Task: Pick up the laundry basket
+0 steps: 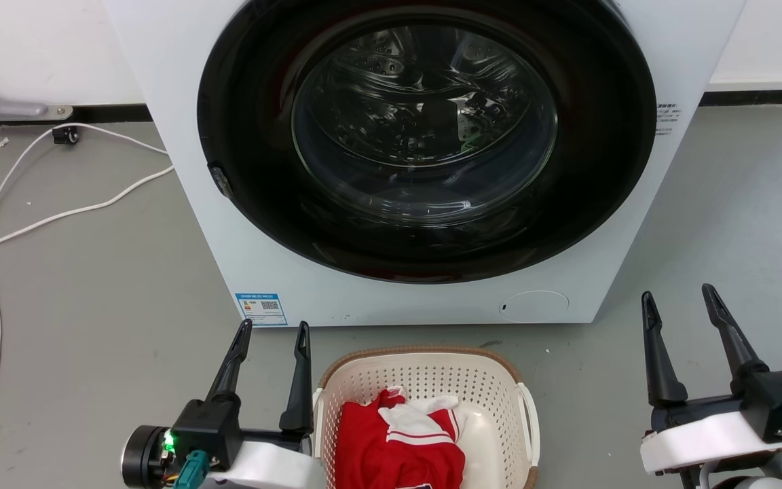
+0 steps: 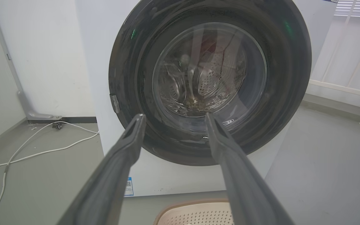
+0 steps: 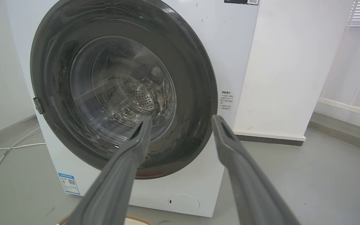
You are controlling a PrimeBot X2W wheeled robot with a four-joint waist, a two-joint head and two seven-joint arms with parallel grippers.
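The laundry basket (image 1: 493,394), cream-white and perforated with a brown rim and white side handles, stands on the floor at the bottom middle of the head view, holding red and white clothes (image 1: 398,441). Its far rim also peeks into the left wrist view as the basket (image 2: 195,212) and into the right wrist view as the basket's rim (image 3: 139,218). My left gripper (image 1: 274,329) is open just left of the basket, its right finger close to the left handle. Well off to the basket's right, my right gripper (image 1: 677,292) is open and holds nothing.
A white washing machine (image 1: 241,238) with a shut round dark door stands right behind the basket. White cables (image 1: 58,214) trail over the grey floor at the left. A white wall runs behind, with open floor on both sides of the machine.
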